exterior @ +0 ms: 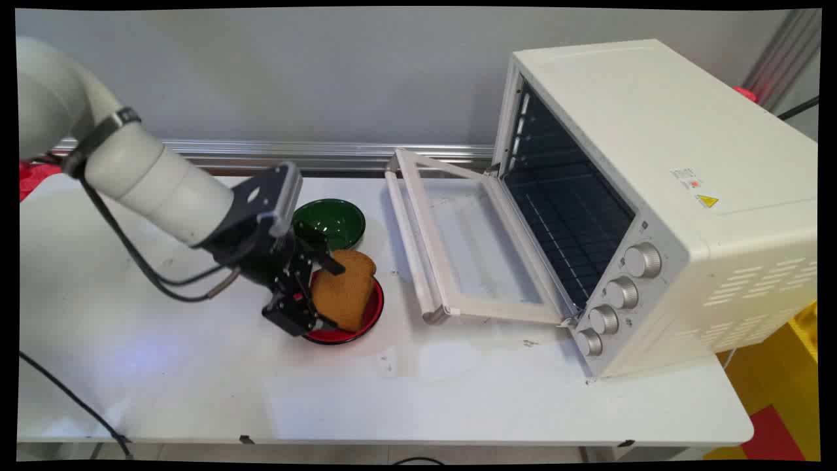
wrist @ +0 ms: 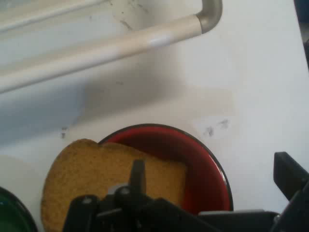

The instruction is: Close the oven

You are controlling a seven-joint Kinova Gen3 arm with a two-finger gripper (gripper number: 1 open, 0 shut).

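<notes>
gripper (exterior: 330, 294) jaws apart, one each side of toast slice (exterior: 343, 291) | toast leans on red bowl (exterior: 373, 314) rim | green bowl (exterior: 330, 219) just behind red bowl | toaster oven (exterior: 654, 196) door (exterior: 458, 242) lies open right of red bowl, bare table (exterior: 196, 366) in front

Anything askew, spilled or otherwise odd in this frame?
Yes: the brown slice of toast sits tilted, propped on the rim of the red bowl and overhanging it, with the black two-finger gripper at its edge. No spill shows.

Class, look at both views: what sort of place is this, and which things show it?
Probably a robotics lab's mock kitchen: a toaster oven with its door open, a toast slice over a red bowl, on a plain white table.
</notes>
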